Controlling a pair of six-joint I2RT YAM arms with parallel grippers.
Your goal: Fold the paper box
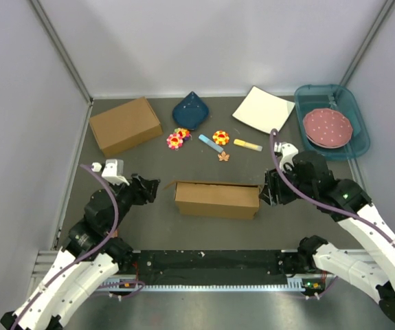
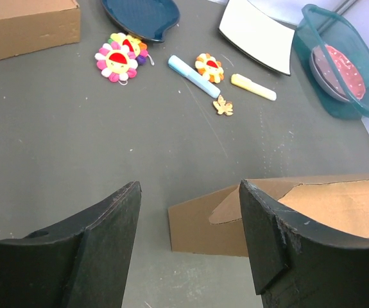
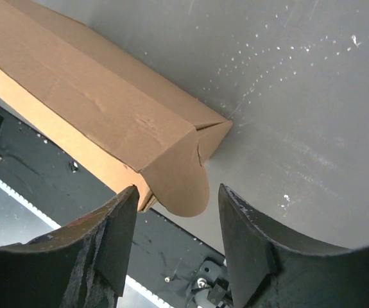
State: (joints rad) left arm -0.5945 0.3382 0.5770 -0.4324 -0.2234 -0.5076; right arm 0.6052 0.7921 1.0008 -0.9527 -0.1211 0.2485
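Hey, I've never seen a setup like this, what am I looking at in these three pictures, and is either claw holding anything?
These are two robot arms bolted at the table's near edge. One picture looks down from above; the other two come from cameras on each wrist, so the dark shapes at the bottom are that arm's own fingers.

Between the arms lies the paper box, a partly folded cardboard mailer. The left gripper and right gripper sit at its two ends, both open, holding nothing. In the right wrist view a rounded end flap sits just ahead of the fingers.

Farther back: a deeper cardboard box, a dark blue dish, a white plate, a teal tray with a pink plate, and small toys.
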